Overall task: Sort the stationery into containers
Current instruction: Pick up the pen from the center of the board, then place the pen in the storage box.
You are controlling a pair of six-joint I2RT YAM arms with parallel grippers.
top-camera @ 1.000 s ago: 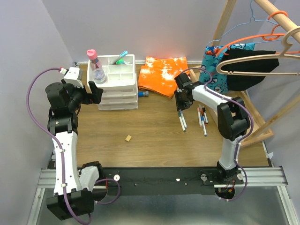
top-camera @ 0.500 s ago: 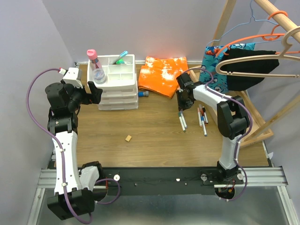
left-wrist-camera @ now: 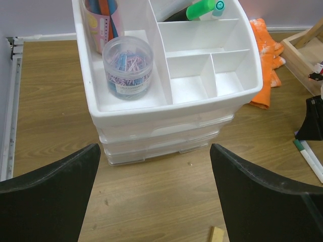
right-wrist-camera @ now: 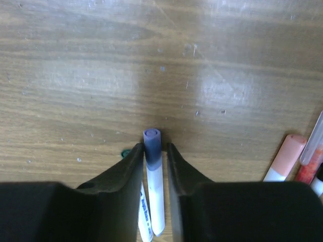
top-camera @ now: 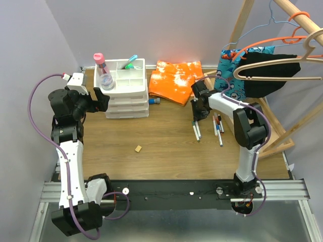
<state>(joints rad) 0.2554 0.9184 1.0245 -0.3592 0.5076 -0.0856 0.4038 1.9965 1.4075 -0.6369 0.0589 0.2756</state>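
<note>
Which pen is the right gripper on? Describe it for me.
On the wooden table, beside the orange cloth, lies a scatter of white pens. The pen that the right gripper straddles has a white barrel; unlike its pink- and red-capped neighbours, its cap is dark purple.

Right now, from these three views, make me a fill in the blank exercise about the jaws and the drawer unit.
The right arm's jaws straddle a slim white ___ with a dark cap. The left arm's jaws stand ___, facing the white drawer unit. The clear jar in its top tray holds coloured ___. The cloth beside the unit is ___.
Missing words: pen; open; paper clips; orange.
</note>
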